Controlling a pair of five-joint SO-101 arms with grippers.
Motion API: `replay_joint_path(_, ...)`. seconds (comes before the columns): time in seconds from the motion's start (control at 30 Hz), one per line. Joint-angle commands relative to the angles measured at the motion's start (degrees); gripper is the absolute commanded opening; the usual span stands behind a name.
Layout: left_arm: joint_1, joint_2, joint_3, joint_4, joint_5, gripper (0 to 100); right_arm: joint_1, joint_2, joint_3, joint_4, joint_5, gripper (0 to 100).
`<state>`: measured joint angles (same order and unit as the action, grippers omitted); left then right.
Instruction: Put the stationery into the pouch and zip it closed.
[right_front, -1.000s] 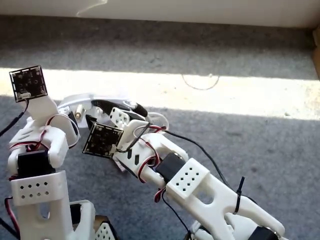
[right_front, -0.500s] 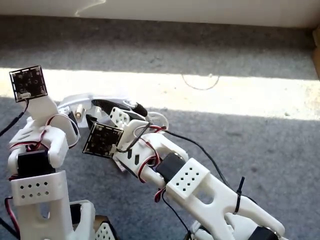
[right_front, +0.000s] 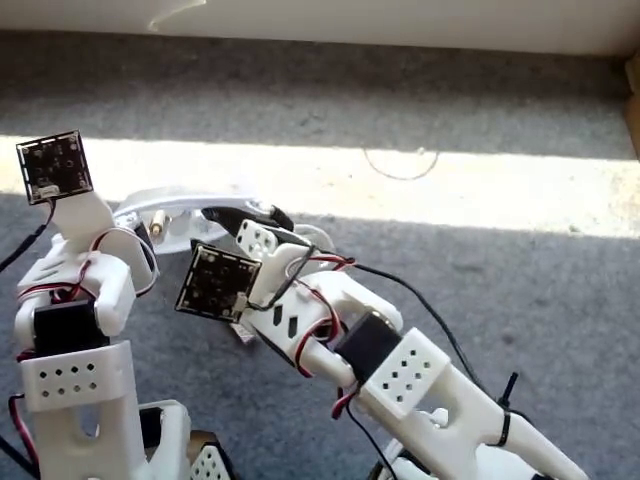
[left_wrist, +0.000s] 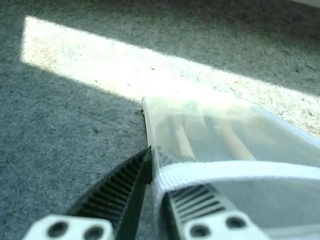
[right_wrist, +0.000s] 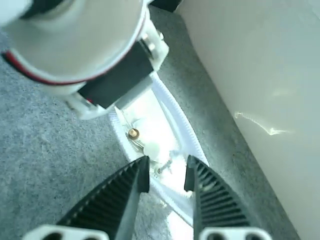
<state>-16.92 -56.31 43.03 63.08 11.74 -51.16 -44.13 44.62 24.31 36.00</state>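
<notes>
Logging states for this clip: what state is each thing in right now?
pouch: mouth looks partly open, not zipped shut.
stationery: inside the pouch.
left gripper: shut on the pouch's edge.
right gripper: at the pouch's mouth, grip unclear.

Grey carpet (right_front: 480, 300) is the surface, crossed by a bright band of sunlight (right_front: 500, 190) in the upper half of the high view. A pale mesh pouch (right_front: 180, 212) lies on it at left centre, and a thin loop of thread (right_front: 400, 165) at upper centre.

High view looks down; both wrist views closely face the pouch (left_wrist: 235, 150).
</notes>
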Motion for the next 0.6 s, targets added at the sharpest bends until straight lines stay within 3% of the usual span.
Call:
replay_joint_path(0.0,-0.8,-0.5,-0.3,-1.4,-0.4,1,0.4,-5.6,-2.8,2.7,0.4,11.6)
replay_joint_path(0.47,-2.8,-0.8,0.8,-2.6,-0.2,1,0.5,-13.7,-2.7,16.8,0.2,11.6)
replay_joint_path(0.57,-4.1,-0.8,0.7,-2.6,0.0,1,0.5,-13.9,-2.7,18.7,-4.2,11.6)
